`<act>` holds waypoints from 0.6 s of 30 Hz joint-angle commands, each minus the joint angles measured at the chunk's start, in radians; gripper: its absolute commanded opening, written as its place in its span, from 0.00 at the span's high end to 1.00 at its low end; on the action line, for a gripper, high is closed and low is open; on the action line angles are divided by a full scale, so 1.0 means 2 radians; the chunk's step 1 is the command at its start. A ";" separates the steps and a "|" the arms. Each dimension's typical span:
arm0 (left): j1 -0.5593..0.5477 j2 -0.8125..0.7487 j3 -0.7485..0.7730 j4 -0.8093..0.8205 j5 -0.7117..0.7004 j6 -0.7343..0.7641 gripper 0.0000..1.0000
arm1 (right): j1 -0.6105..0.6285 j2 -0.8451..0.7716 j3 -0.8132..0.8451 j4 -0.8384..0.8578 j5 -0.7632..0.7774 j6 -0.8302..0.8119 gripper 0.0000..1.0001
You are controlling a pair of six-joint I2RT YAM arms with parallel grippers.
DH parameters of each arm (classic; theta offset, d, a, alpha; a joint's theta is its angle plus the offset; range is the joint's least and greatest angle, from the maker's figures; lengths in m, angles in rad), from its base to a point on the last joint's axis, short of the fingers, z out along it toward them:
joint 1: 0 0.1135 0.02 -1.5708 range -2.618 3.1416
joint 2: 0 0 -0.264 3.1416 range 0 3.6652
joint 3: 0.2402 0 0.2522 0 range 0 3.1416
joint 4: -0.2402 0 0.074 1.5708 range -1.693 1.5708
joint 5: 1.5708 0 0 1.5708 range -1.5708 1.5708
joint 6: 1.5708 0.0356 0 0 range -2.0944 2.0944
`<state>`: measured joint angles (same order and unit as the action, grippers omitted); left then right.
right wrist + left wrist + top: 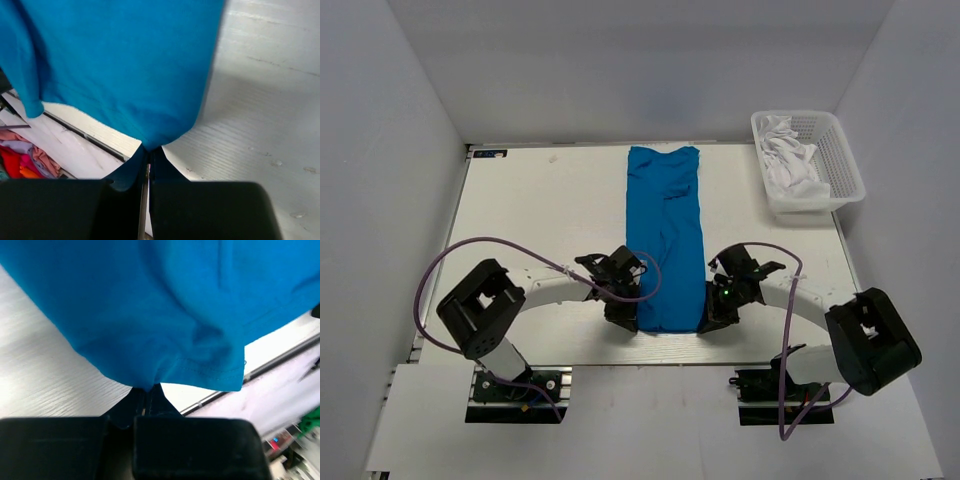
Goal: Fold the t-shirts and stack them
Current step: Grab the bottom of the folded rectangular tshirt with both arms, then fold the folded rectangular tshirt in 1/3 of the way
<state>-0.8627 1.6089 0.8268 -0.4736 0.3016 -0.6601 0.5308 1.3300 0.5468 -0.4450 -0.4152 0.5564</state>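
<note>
A blue t-shirt, folded lengthwise into a long strip, lies down the middle of the table. My left gripper is shut on its near left corner; in the left wrist view the blue cloth runs into the closed jaws of the left gripper. My right gripper is shut on the near right corner; in the right wrist view the cloth hangs from the closed jaws of the right gripper. White t-shirts lie crumpled in the basket.
A white plastic basket stands at the back right of the white table. The table's near edge runs just in front of the shirt's hem. Coloured cloth shows below the table edge in the right wrist view.
</note>
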 commanded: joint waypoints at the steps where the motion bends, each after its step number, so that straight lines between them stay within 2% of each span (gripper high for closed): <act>1: -0.006 -0.037 0.017 -0.011 -0.030 0.012 1.00 | 0.000 -0.023 0.026 -0.022 -0.004 -0.020 1.00; 4: -0.006 -0.053 0.063 -0.042 -0.066 0.012 1.00 | -0.002 -0.025 0.074 -0.052 0.023 -0.031 1.00; 8: 0.013 -0.054 0.142 -0.074 -0.155 0.002 1.00 | -0.013 -0.008 0.164 -0.062 0.056 -0.008 1.00; 10: 0.013 -0.028 0.185 -0.081 -0.215 0.009 1.00 | -0.025 0.017 0.205 -0.056 0.066 -0.006 1.00; 12: 0.032 0.000 0.226 -0.098 -0.239 0.009 1.00 | -0.038 0.056 0.230 -0.053 0.070 -0.009 1.00; 13: 0.038 0.030 0.267 -0.117 -0.257 0.009 1.00 | -0.046 0.065 0.272 -0.051 0.069 -0.009 1.00; 18: 0.099 0.076 0.327 -0.098 -0.261 0.009 1.00 | -0.071 0.130 0.371 -0.057 0.092 -0.024 1.00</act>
<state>-0.7372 1.7329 1.4387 -0.6491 -0.1478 -0.6502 0.4057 1.5578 1.1900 -0.5457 -0.2829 0.5320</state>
